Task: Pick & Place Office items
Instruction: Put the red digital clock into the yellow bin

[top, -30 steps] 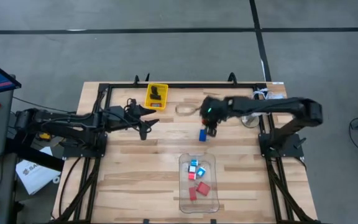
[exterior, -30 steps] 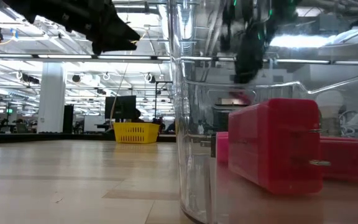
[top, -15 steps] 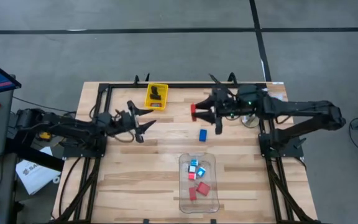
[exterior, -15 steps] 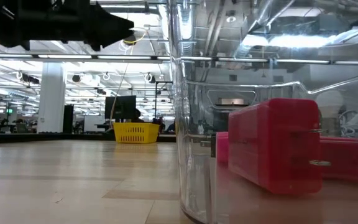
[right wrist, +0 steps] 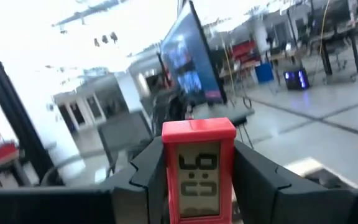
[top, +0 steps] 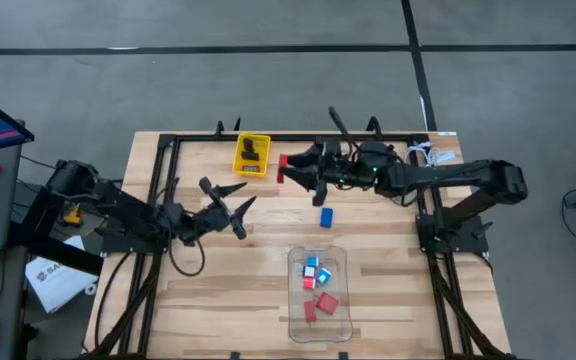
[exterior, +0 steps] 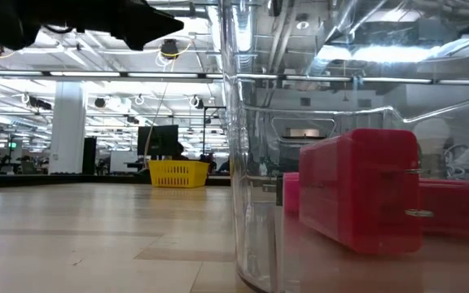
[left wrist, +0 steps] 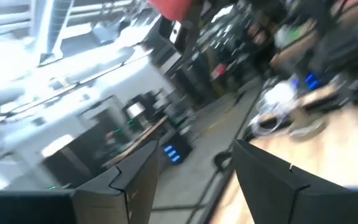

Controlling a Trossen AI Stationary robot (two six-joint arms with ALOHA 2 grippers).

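One red block (top: 284, 168), a small thing with a digital display, sits clamped between the right gripper (top: 290, 168) fingers, held above the far side of the table just right of the yellow tray (top: 251, 154). It looks bound for that tray, so I'd lower it squarely over the rim before releasing, while the left gripper (top: 245, 207), fingers apart and empty, waits at centre-left.

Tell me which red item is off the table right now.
The red block with the digital display, clamped between the right gripper's fingers; the others lie in the clear plastic bin, except one in the yellow tray.
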